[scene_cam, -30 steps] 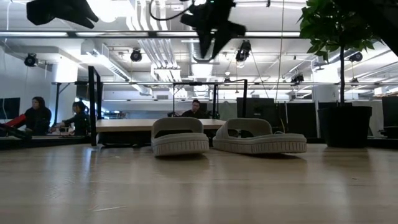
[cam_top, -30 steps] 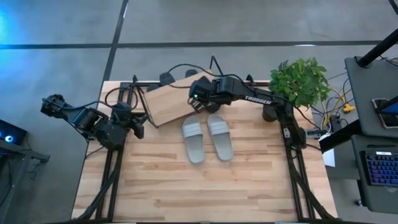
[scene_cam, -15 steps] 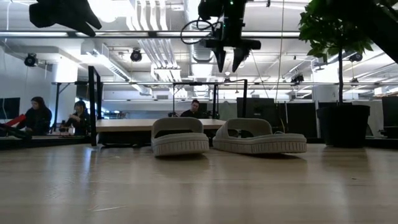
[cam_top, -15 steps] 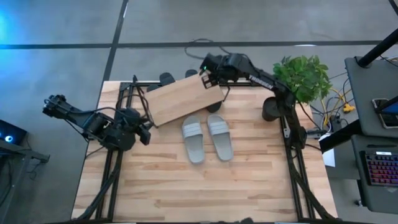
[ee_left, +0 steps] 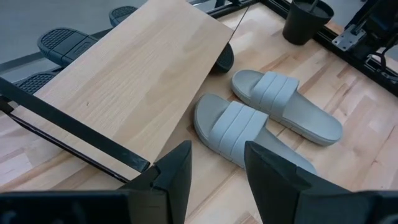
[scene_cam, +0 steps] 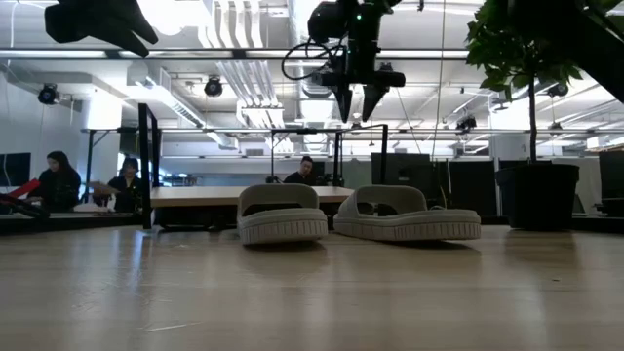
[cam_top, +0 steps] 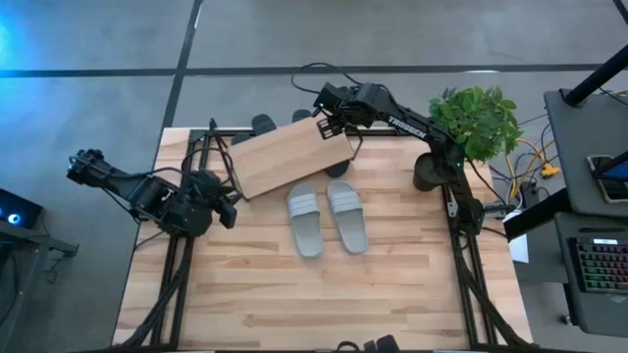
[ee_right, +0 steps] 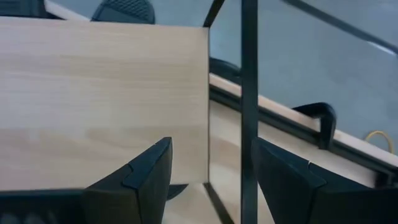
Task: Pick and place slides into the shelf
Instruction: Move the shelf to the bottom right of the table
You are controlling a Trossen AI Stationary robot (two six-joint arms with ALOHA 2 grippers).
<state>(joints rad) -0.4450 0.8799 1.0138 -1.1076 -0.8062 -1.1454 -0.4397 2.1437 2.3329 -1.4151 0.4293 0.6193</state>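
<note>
Two light grey slides [cam_top: 304, 222] [cam_top: 347, 216] lie side by side, soles down, on the wooden table, just near of the shelf [cam_top: 289, 157]. The shelf has a light wooden top and a thin black frame. Dark slides [cam_top: 263, 125] lie at its far side. Another dark slide [ee_left: 224, 57] shows under its right end. My right gripper [cam_top: 329, 111] hangs open above the shelf's far right corner, touching nothing. At the table's left edge my left gripper [ee_left: 214, 180] is open, pointing at the shelf and the grey slides [ee_left: 239, 127].
A potted plant [cam_top: 476, 123] stands at the table's far right, its dark pot [scene_cam: 541, 195] right of the slides. The arms' black mounting frames run along both table sides. People sit in the room beyond the table. Bare wood lies near of the slides.
My right gripper has gone from over the shelf's near right end toward the table's far edge. It now hangs over the shelf's far right corner at much the same height. The slides and the shelf have stayed where they were.
</note>
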